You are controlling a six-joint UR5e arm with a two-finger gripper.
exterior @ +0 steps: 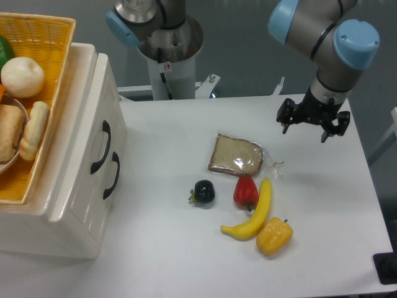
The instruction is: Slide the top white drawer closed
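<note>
Glossy cream-white describes the cabinet point(68, 205) filling the left edge of the frame, its front face angled toward the lower right. Its top white drawer point(93, 124), the upper of two fronts, carries a black C-shaped handle point(102, 146) standing roughly upright; the lower drawer front point(102, 205) has a matching black handle point(112, 175) just below. The upper front appears about level with the lower one, though from this steep angle I cannot tell for certain how far in it sits. A woven yellow wicker basket point(46, 46) rests on top of the cabinet, holding pale bread rolls and a round white item.

On the matte white tabletop point(167, 124), near the centre, lie a slice of brown bread in clear wrap point(236, 155), a small dark round fruit point(204, 191), a shiny red pepper point(245, 192), a curved yellow banana point(254, 214) and a yellow pepper point(274, 235).

At the upper right the grey-and-blue arm bends downward, its black gripper point(303, 130) hanging above the tabletop, well apart from the cabinet. Its jaws are spread and hold nothing.
</note>
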